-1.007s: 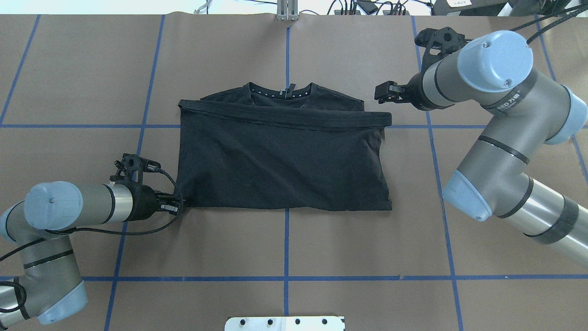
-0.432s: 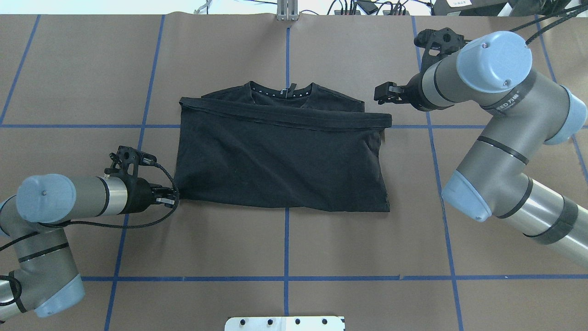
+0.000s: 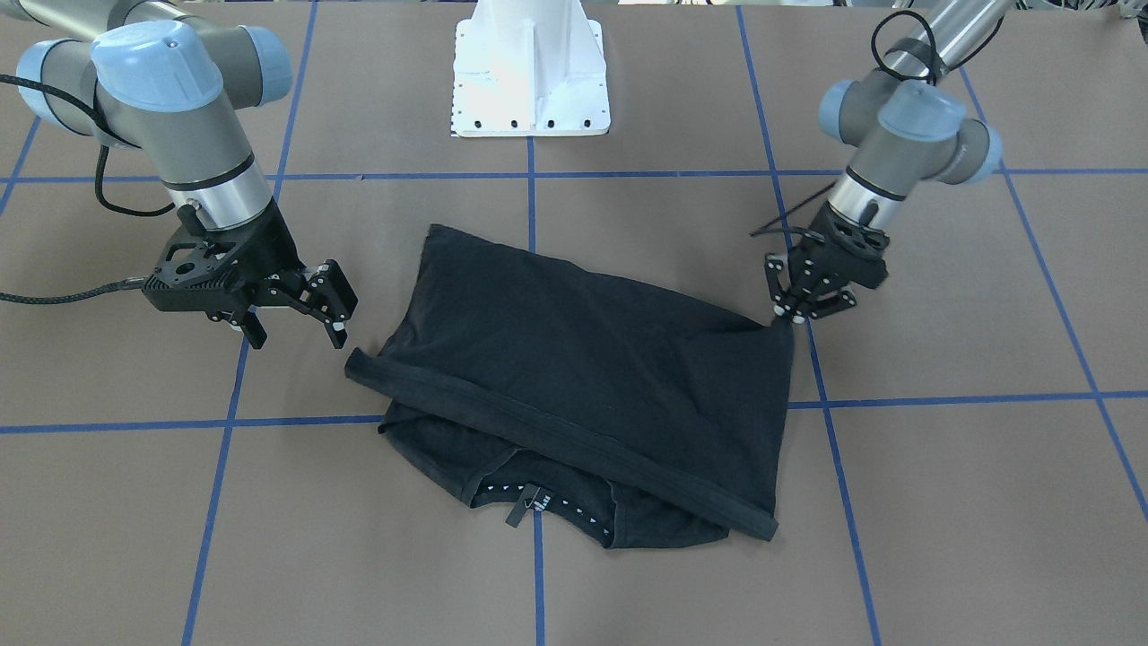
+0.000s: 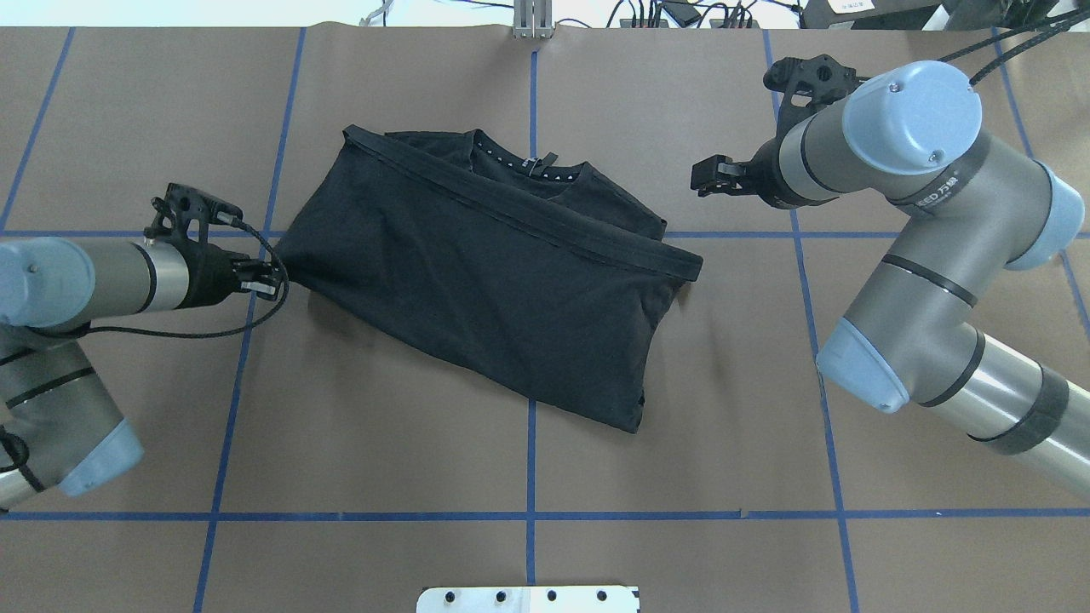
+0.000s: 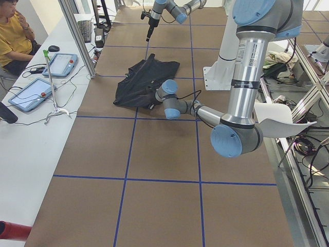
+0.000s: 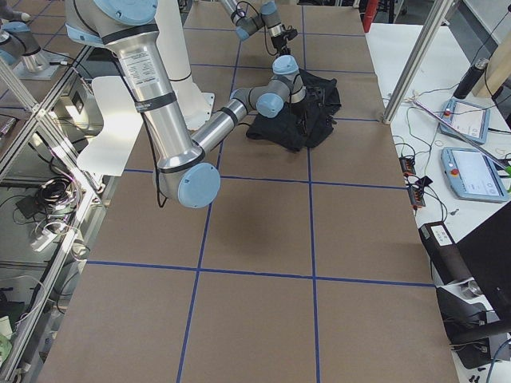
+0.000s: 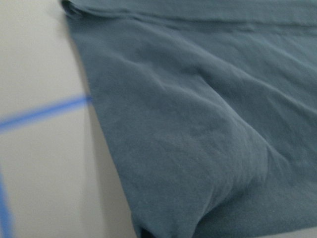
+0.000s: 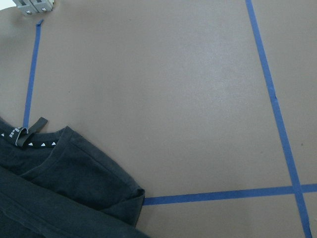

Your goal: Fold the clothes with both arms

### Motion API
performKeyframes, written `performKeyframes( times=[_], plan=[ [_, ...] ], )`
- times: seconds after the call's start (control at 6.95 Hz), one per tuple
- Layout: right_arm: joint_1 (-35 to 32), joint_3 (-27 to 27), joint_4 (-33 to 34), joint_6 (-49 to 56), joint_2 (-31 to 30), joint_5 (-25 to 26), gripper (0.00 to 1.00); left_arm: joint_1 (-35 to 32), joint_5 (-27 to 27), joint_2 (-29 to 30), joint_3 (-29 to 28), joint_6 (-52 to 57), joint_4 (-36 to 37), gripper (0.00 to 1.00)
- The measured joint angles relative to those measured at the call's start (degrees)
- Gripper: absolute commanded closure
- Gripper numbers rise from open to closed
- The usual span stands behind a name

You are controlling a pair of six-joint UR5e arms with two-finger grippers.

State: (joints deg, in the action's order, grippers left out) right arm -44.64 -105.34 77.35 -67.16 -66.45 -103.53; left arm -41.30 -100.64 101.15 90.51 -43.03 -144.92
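Note:
The black T-shirt (image 4: 494,272) lies folded and skewed on the brown table, collar (image 4: 528,166) at the far side and a thick folded band across it. My left gripper (image 4: 272,281) is shut on the shirt's near-left corner, which is pulled out taut; from across the table the left gripper (image 3: 794,314) pinches that same corner of the T-shirt (image 3: 583,386). The left wrist view is filled with T-shirt cloth (image 7: 198,124). My right gripper (image 4: 698,177) is open and holds nothing, off the shirt's far-right shoulder; its fingers (image 3: 336,336) are spread. The graphic is hidden.
The table (image 4: 681,443) is brown paper with blue tape lines (image 4: 530,460). The white pedestal base (image 3: 529,72) stands at the robot's edge. A metal bracket (image 4: 532,21) and cables sit at the far edge. A seated person (image 5: 15,36) and tablets are at a side table.
My left gripper has moved left and toward the far edge with the corner in it, dragging the shirt and turning it askew. The right arm has barely moved.

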Motion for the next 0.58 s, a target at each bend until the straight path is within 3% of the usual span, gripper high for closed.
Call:
performKeyframes(
  times=[0.58],
  plan=[
    [0.21, -0.19, -0.01, -0.04, -0.03, -0.01, 0.0, -10.91, -1.85, 23.93, -30.5, 10.22, -0.01, 1.0]
  ],
)
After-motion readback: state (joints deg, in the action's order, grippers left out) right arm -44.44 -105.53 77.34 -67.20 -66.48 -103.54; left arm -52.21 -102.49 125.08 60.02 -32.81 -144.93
